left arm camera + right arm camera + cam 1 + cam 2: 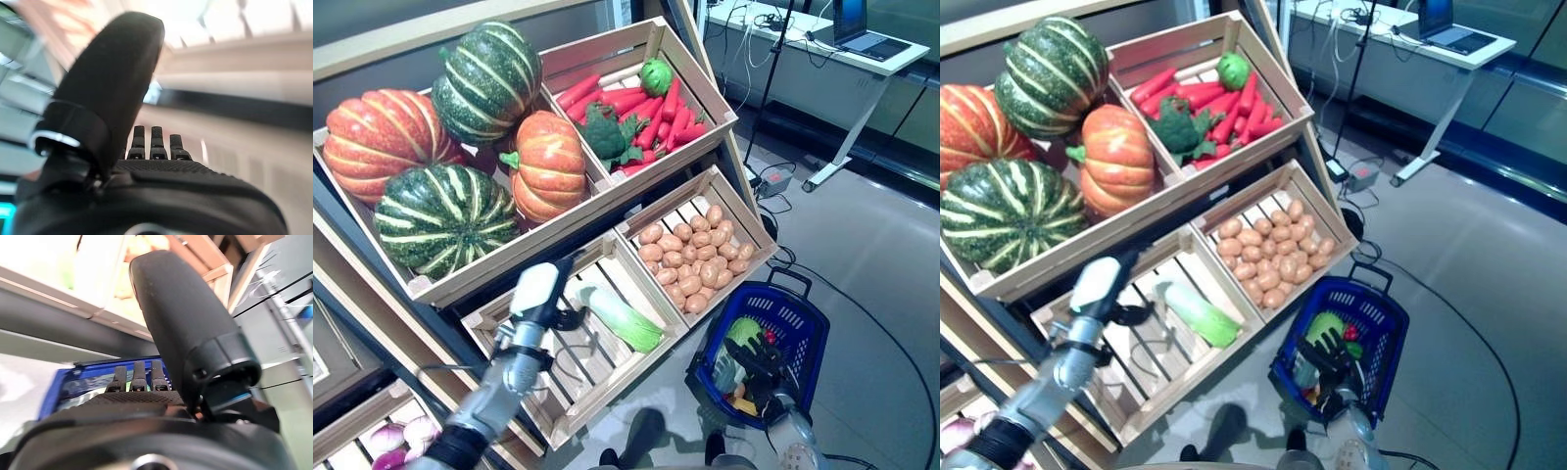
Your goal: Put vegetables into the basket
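Observation:
The blue basket (798, 315) stands on the floor to the right of the wooden stand. A long pale green vegetable (744, 331), a small red one (770, 337) and an orange piece (740, 402) lie in it. My right hand (759, 367) is over the basket's near side with straight fingers and holds nothing; its wrist view shows the hand (146, 431) and the blue rim (98, 369) past the fingers. My left hand (540, 292) is above the lower left crate, just left of a long pale green vegetable (619, 315). Its fingers (151, 142) are straight and it is empty.
The stand's sloped crates (636, 127) rise at the back and left. A white desk (822, 39) on metal legs stands at the back right, with a power strip (773, 179) and cables on the floor between it and the basket.

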Robot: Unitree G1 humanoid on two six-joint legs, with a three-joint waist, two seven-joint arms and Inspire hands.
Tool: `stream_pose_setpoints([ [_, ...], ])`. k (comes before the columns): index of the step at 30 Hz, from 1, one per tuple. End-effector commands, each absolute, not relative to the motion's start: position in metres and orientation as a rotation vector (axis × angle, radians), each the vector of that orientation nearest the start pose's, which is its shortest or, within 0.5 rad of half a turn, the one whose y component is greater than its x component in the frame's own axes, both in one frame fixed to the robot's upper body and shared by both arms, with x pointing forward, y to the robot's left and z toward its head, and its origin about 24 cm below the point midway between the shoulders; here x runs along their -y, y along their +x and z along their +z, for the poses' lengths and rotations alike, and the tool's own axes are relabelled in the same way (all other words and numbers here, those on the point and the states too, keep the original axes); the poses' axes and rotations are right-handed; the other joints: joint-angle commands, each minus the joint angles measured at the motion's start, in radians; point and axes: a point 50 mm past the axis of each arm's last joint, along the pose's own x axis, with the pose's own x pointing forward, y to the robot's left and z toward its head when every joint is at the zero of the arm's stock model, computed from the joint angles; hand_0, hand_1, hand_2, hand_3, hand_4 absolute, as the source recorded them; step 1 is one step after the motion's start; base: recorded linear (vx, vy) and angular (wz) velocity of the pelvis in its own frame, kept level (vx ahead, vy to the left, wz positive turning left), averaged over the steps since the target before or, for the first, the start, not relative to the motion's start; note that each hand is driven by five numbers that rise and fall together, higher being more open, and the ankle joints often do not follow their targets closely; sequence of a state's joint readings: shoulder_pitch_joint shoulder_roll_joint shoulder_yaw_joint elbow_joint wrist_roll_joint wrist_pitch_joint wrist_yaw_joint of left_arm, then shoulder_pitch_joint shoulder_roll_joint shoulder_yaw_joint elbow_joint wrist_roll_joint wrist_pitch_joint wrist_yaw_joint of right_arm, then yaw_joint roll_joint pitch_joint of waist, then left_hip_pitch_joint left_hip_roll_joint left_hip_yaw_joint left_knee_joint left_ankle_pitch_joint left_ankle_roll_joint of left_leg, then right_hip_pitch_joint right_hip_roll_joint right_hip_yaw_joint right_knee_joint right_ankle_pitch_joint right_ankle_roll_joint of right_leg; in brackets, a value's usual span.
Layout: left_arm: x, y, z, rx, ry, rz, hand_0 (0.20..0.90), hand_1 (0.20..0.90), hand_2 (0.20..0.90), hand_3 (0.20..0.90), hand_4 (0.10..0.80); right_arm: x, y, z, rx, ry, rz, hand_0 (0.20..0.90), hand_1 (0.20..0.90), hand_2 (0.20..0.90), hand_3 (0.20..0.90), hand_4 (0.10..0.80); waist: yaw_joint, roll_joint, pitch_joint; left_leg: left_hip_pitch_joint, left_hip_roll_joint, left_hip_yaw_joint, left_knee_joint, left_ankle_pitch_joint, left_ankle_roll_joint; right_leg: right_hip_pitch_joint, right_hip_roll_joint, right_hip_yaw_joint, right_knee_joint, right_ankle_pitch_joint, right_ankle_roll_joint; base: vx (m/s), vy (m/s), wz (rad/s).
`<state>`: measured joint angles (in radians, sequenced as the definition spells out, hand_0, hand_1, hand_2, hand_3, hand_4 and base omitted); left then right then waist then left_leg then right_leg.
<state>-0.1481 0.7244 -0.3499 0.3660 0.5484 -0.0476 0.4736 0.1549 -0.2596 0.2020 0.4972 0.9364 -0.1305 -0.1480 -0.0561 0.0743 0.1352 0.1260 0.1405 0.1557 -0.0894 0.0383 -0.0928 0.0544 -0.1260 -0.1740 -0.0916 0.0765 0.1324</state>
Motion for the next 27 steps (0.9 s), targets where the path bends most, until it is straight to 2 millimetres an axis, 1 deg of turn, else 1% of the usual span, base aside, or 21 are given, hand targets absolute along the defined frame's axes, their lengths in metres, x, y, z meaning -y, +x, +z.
stream_pose_setpoints([
  [1, -0.27, 0.304, 0.09, 0.249, 1.557, 0.253, 0.9, 0.9, 0.9, 0.9, 0.8, 0.209, 0.208, -0.052, -0.37, 0.485, -0.205, 0.9, 0.9, 0.9, 0.9, 0.8, -0.063, -0.03, 0.001, -0.067, 0.029, 0.033, 0.071, 0.015, -0.036, -0.025, -0.099, 0.029, 0.099, -0.029, 0.021, -0.126, 0.152, -0.18],
  [2, -0.27, 0.313, 0.092, 0.237, 1.583, 0.266, 0.9, 0.9, 0.9, 0.9, 0.8, 0.211, 0.217, -0.045, -0.345, 0.457, -0.194, 0.9, 0.9, 0.9, 0.9, 0.8, -0.071, -0.023, 0.026, -0.11, 0.031, 0.026, 0.125, 0.004, -0.038, -0.079, -0.104, 0.046, 0.173, -0.056, 0.015, -0.188, 0.164, -0.18],
  [4, -0.272, 0.324, 0.101, 0.247, 1.609, 0.294, 0.9, 0.9, 0.9, 0.9, 0.8, 0.215, 0.229, -0.036, -0.311, 0.439, -0.183, 0.9, 0.9, 0.9, 0.9, 0.8, -0.08, -0.015, 0.068, -0.157, 0.032, 0.017, 0.178, -0.004, -0.043, -0.136, -0.11, 0.064, 0.246, -0.081, 0.01, -0.239, 0.142, -0.14],
  [5, -0.279, 0.334, 0.112, 0.236, 1.598, 0.346, 0.9, 0.9, 0.9, 0.9, 0.8, 0.218, 0.24, -0.026, -0.282, 0.425, -0.174, 0.9, 0.9, 0.9, 0.9, 0.8, -0.095, -0.015, 0.118, -0.202, 0.035, 0.02, 0.233, -0.018, -0.046, -0.19, -0.116, 0.084, 0.307, -0.101, 0.004, -0.29, 0.108, -0.18],
  [6, -0.283, 0.339, 0.12, 0.23, 1.603, 0.379, 0.9, 0.9, 0.9, 0.9, 0.8, 0.219, 0.245, -0.022, -0.268, 0.419, -0.171, 0.9, 0.9, 0.9, 0.9, 0.8, -0.103, -0.02, 0.145, -0.237, 0.037, 0.019, 0.274, -0.026, -0.047, -0.225, -0.119, 0.097, 0.339, -0.105, 0.001, -0.296, 0.086, -0.16],
  [8, -0.285, 0.344, 0.13, 0.234, 1.602, 0.413, 0.9, 0.9, 0.9, 0.9, 0.8, 0.221, 0.249, -0.017, -0.25, 0.409, -0.164, 0.9, 0.9, 0.9, 0.9, 0.8, -0.113, -0.025, 0.174, -0.282, 0.042, 0.024, 0.337, -0.046, -0.047, -0.272, -0.125, 0.108, 0.383, -0.113, -0.003, -0.234, 0.052, -0.09],
  [10, -0.286, 0.356, 0.157, 0.275, 1.68, 0.46, 0.9, 0.9, 0.9, 0.9, 0.8, 0.225, 0.263, -0.005, -0.211, 0.39, -0.148, 0.9, 0.9, 0.9, 0.9, 0.8, -0.133, -0.04, 0.232, -0.377, 0.064, 0.032, 0.454, -0.08, -0.05, -0.37, -0.13, 0.13, 0.482, -0.133, -0.014, -0.319, 0.056, -0.12],
  [11, -0.288, 0.361, 0.171, 0.289, 1.712, 0.479, 0.9, 0.9, 0.9, 0.9, 0.8, 0.227, 0.268, 0.0, -0.192, 0.393, -0.141, 0.9, 0.9, 0.9, 0.9, 0.8, -0.139, -0.047, 0.252, -0.41, 0.073, 0.03, 0.493, -0.094, -0.049, -0.405, -0.132, 0.139, 0.522, -0.142, -0.016, -0.208, 0.023, 0.0],
  [12, -0.289, 0.362, 0.175, 0.293, 1.733, 0.48, 0.9, 0.9, 0.9, 0.9, 0.8, 0.228, 0.27, 0.002, -0.186, 0.396, -0.139, 0.9, 0.9, 0.9, 0.9, 0.8, -0.139, -0.05, 0.256, -0.421, 0.076, 0.03, 0.505, -0.1, -0.047, -0.417, -0.133, 0.142, 0.534, -0.146, -0.017, -0.152, 0.018, 0.08],
  [14, -0.291, 0.367, 0.193, 0.32, 1.775, 0.502, 0.9, 0.9, 0.9, 0.9, 0.8, 0.231, 0.275, 0.008, -0.158, 0.395, -0.133, 0.9, 0.9, 0.9, 0.9, 0.8, -0.145, -0.059, 0.28, -0.473, 0.084, 0.026, 0.566, -0.122, -0.042, -0.466, -0.134, 0.155, 0.592, -0.164, -0.021, -0.144, 0.023, -0.07],
  [15, -0.291, 0.369, 0.204, 0.344, 1.802, 0.511, 0.9, 0.9, 0.9, 0.9, 0.8, 0.234, 0.277, 0.011, -0.145, 0.397, -0.134, 0.9, 0.9, 0.9, 0.9, 0.8, -0.149, -0.064, 0.297, -0.503, 0.092, 0.027, 0.598, -0.134, -0.04, -0.498, -0.138, 0.162, 0.624, -0.17, -0.02, -0.162, 0.023, -0.15],
  [16, -0.29, 0.37, 0.211, 0.357, 1.825, 0.515, 0.9, 0.9, 0.9, 0.9, 0.8, 0.236, 0.278, 0.013, -0.137, 0.398, -0.135, 0.9, 0.9, 0.9, 0.9, 0.8, -0.149, -0.067, 0.308, -0.525, 0.093, 0.021, 0.624, -0.146, -0.04, -0.518, -0.142, 0.168, 0.651, -0.179, -0.017, -0.132, 0.011, -0.11],
  [17, -0.289, 0.371, 0.214, 0.363, 1.835, 0.519, 0.9, 0.9, 0.9, 0.9, 0.8, 0.237, 0.279, 0.014, -0.133, 0.399, -0.134, 0.9, 0.9, 0.9, 0.9, 0.8, -0.15, -0.068, 0.314, -0.536, 0.094, 0.019, 0.636, -0.15, -0.039, -0.528, -0.143, 0.171, 0.661, -0.181, -0.017, -0.129, 0.005, -0.07],
  [18, -0.289, 0.372, 0.222, 0.381, 1.85, 0.532, 0.9, 0.9, 0.9, 0.9, 0.8, 0.239, 0.279, 0.016, -0.123, 0.399, -0.135, 0.9, 0.9, 0.9, 0.9, 0.8, -0.154, -0.072, 0.328, -0.567, 0.099, 0.016, 0.668, -0.164, -0.038, -0.557, -0.143, 0.179, 0.688, -0.187, -0.016, -0.111, -0.002, -0.03],
  [22, -0.287, 0.375, 0.236, 0.397, 1.872, 0.555, 0.9, 0.9, 0.9, 0.9, 0.8, 0.244, 0.282, 0.02, -0.112, 0.417, -0.147, 0.9, 0.9, 0.9, 0.9, 0.8, -0.156, -0.076, 0.349, -0.626, 0.113, 0.01, 0.736, -0.192, -0.037, -0.614, -0.141, 0.185, 0.749, -0.202, -0.015, -0.091, -0.009, 0.0],
  [24, -0.289, 0.376, 0.241, 0.368, 1.876, 0.573, 0.9, 0.9, 0.9, 0.9, 0.8, 0.245, 0.284, 0.023, -0.105, 0.424, -0.154, 0.9, 0.9, 0.9, 0.9, 0.8, -0.157, -0.078, 0.359, -0.655, 0.118, 0.006, 0.771, -0.209, -0.037, -0.639, -0.144, 0.189, 0.777, -0.211, -0.013, -0.066, -0.007, 0.04],
  [27, -0.295, 0.377, 0.241, 0.307, 1.863, 0.601, 0.9, 0.9, 0.9, 0.9, 0.8, 0.249, 0.287, 0.027, -0.1, 0.439, -0.169, 0.9, 0.9, 0.9, 0.9, 0.8, -0.16, -0.077, 0.368, -0.687, 0.122, 0.002, 0.817, -0.231, -0.04, -0.671, -0.147, 0.196, 0.816, -0.223, -0.01, -0.03, 0.025, 0.05],
])
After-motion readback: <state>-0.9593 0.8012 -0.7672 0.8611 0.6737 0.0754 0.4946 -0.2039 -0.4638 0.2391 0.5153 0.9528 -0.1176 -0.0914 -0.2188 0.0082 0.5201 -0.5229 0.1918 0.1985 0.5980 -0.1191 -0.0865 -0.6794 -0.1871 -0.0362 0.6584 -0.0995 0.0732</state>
